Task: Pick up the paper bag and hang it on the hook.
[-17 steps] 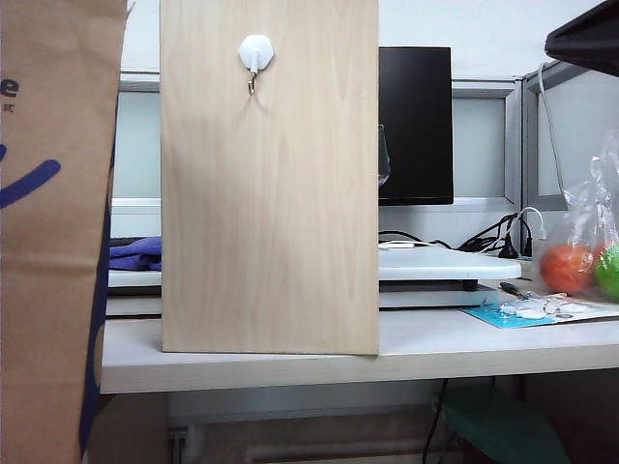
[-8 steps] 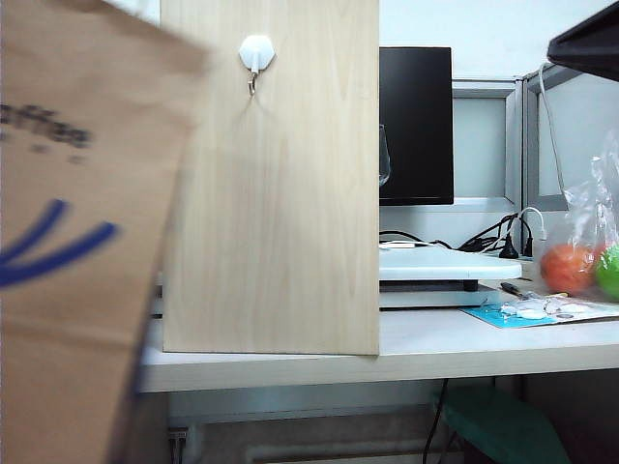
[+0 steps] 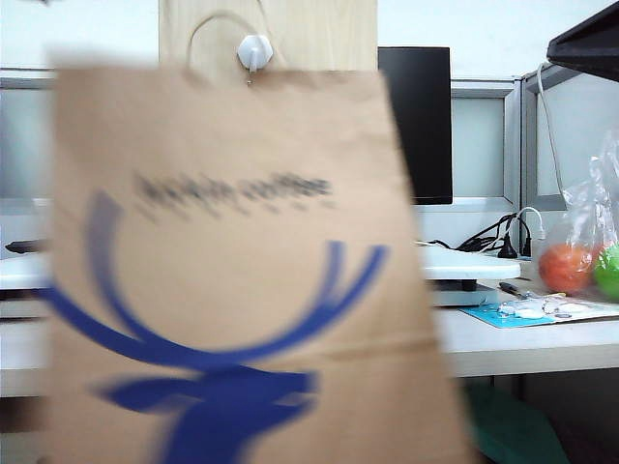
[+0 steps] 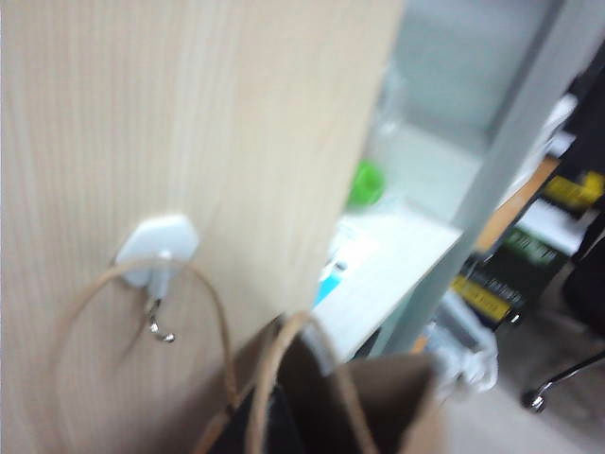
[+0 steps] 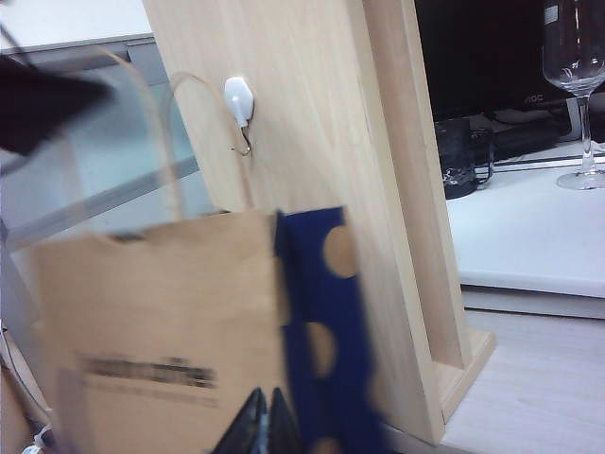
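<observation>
Paper bag [image 3: 242, 280] hangs in the air, blurred, filling the left and middle of the exterior view in front of the wooden board [image 3: 319, 34]. One loop handle [image 4: 142, 312] arcs up against the board face, its top level with the hook [image 3: 255, 51], passing around it in the left wrist view; cannot tell if it rests on the prong. Navy dotted side panel [image 5: 326, 322] faces the right wrist camera. Left gripper shows as a dark blur in the right wrist view; its fingers are closed tight, and what they pinch cannot be seen. Right gripper [image 5: 265, 426] is held up in the air, apart from the bag, fingertips pressed together, holding nothing. Board stands upright on the desk [image 3: 522, 343]. Wine glass [image 5: 579, 85] stands behind the board. Plastic bag of fruit [image 3: 580, 256] sits at the desk's right edge, well apart.
</observation>
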